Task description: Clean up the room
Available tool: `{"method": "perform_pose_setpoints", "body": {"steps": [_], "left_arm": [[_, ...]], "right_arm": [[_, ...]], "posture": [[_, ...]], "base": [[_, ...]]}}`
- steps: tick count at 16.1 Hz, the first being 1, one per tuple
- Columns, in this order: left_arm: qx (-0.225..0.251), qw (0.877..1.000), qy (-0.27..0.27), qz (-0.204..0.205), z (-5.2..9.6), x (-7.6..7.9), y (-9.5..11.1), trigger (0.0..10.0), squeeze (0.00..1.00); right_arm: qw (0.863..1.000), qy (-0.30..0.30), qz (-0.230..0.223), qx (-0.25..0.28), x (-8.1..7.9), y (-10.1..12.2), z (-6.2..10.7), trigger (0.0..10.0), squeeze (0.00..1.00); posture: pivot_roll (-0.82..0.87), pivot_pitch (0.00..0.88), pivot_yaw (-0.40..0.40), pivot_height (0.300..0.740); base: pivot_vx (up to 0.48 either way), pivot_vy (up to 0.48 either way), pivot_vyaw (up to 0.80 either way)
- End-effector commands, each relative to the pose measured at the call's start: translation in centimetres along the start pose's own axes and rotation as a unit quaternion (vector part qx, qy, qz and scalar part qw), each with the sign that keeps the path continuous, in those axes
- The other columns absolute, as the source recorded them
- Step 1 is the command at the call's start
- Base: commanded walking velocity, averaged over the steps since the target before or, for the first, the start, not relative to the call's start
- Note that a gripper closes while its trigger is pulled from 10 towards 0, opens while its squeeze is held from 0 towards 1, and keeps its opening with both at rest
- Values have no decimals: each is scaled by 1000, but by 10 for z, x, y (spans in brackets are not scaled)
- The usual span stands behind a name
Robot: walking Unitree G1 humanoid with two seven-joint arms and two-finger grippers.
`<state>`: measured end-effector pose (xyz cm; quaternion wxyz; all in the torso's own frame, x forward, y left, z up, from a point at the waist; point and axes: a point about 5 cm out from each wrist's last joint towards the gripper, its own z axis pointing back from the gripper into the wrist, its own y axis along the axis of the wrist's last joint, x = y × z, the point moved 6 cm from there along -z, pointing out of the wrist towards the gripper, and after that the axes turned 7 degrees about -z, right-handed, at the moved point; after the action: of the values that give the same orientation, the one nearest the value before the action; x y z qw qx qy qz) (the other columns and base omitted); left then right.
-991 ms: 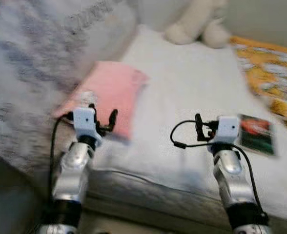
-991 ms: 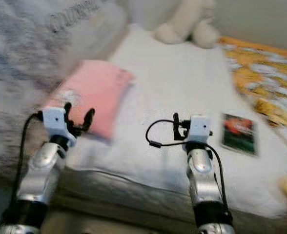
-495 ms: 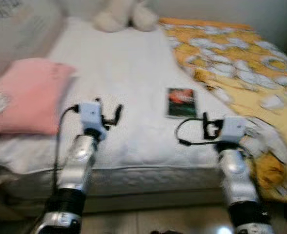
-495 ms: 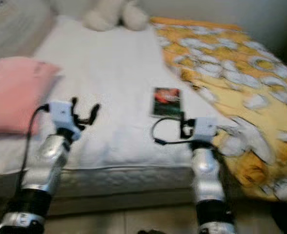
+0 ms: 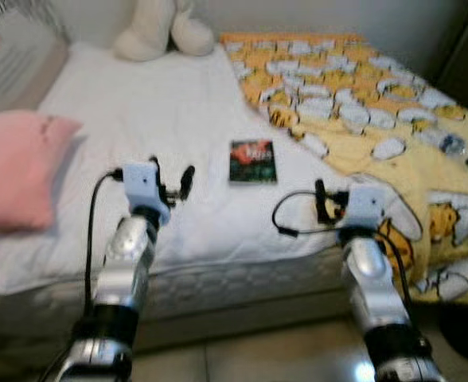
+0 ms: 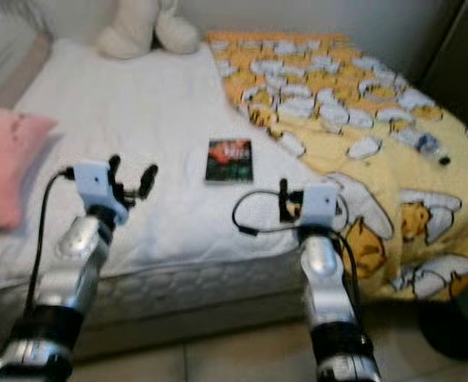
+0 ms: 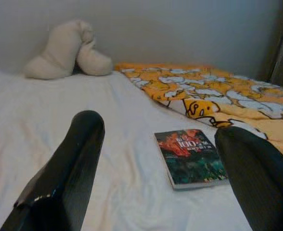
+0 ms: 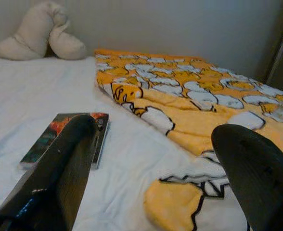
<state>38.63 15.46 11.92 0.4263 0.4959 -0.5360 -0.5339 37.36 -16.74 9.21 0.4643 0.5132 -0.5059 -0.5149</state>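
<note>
A book (image 5: 252, 161) is seen flat on the bed (image 5: 154, 119), beside a yellow blanket (image 5: 353, 103). Both the left pincer (image 5: 170, 185) and right pincer (image 8: 156, 168) are held spread above the bed edge, empty.

A dark-covered book (image 5: 252, 161) with a red-orange picture lies flat and closed on the white bed (image 5: 138, 119), just beside the edge of the yellow patterned blanket (image 5: 353, 95).

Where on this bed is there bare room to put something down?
Bare white sheet lies between the pink pillow and the book, up to the plush toy. The yellow blanket covers the right side, rumpled at the edge.
</note>
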Motion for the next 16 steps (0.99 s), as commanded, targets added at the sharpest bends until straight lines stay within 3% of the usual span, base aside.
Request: {"method": "perform_pose_setpoints", "body": {"steps": [1, 12, 14, 16], "left_arm": [[3, 1000, -6, -3, -2, 4, 3, 10000, 0], [12, 1000, -15, -2, 1, 7, 5, 10000, 0], [4, 1000, -4, -8, 0, 4, 2, 10000, 0], [-28, 998, 29, -50, -6, -11, -5, 10000, 0]], "right_arm": [[1000, 0, 2, -3, 2, 0, -3, 10000, 0], [1000, 15, 9, -8, -6, -3, -5, 10000, 0], [1000, 18, 8, -14, -7, -6, -4, 10000, 0], [1000, 15, -2, -18, -7, -8, -3, 10000, 0]], "posture": [[6, 0, -7, 740], [21, 0, -23, 740], [20, 0, -18, 740], [16, 0, -11, 740]], "base": [[480, 0, 0], [480, 0, 0], [240, 0, 0], [0, 0, -691]]}}
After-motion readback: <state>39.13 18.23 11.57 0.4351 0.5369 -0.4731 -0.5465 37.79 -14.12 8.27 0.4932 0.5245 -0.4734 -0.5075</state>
